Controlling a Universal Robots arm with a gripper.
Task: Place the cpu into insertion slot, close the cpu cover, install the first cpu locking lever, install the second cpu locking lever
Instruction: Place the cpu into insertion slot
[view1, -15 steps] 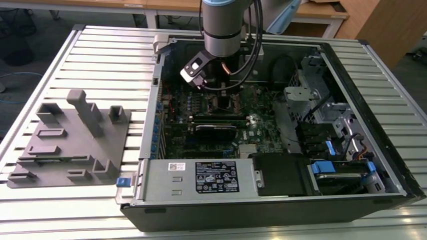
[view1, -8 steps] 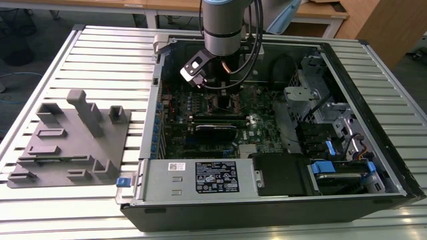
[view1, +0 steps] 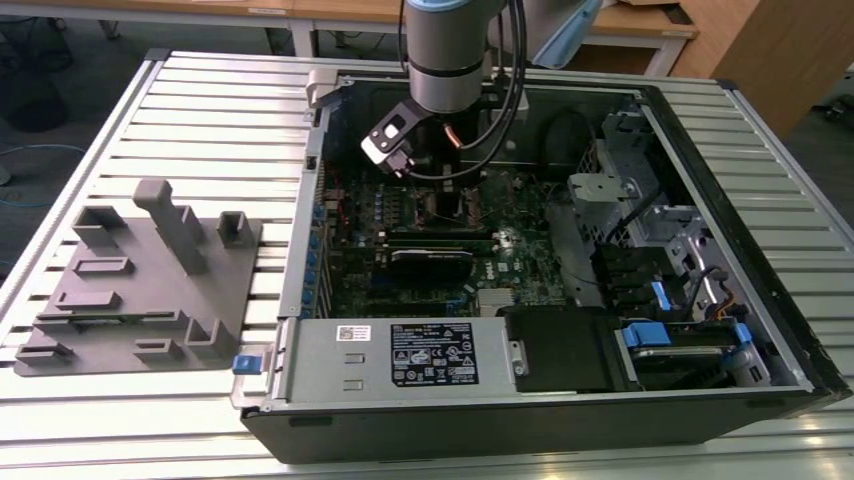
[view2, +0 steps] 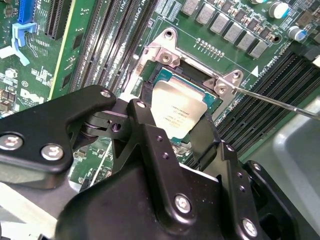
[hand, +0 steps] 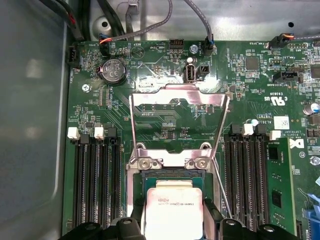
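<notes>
- exterior view: the arm (view1: 447, 60) reaches down into an open computer case (view1: 534, 440) lying on a slatted table (view1: 147, 420), and its lower end hangs over the green board (view1: 360, 280) near the case's far wall.
- a grey fixture (view1: 134, 290) with upright pegs sits on the table at the exterior view's left, just beside the case.
- second wrist view: the gripper (view2: 175, 120) is low over the slot (hand: 172, 174), and its black fingers (view2: 145, 130) stand on two opposite sides of the cpu (view2: 177, 110).
- the fingers lie against the cpu's edges, clamped on it from both sides.
- the cpu lies flat with its silver face up, square to the slot and inside the slot's outline; i cannot tell whether it is fully seated or just above the contacts.
- first wrist view: the cpu (hand: 172, 210) sits between the two fingertips, with the slot's dark edge just beyond it.
- the cover (hand: 175, 94) stands open, swung back from the slot on its two screwed hinges, and bare board shows through its window.
- a thin metal lever (hand: 220, 185) rises at a slant beside the slot, on one side of the cpu and apart from the fingers; it crosses the memory slots in the second wrist view (view2: 280, 100).
- long black memory slots (hand: 95, 180) flank the slot on both sides.
- a coin battery (hand: 113, 70) sits on the board beyond the open cover, near several plugged cables.
</notes>
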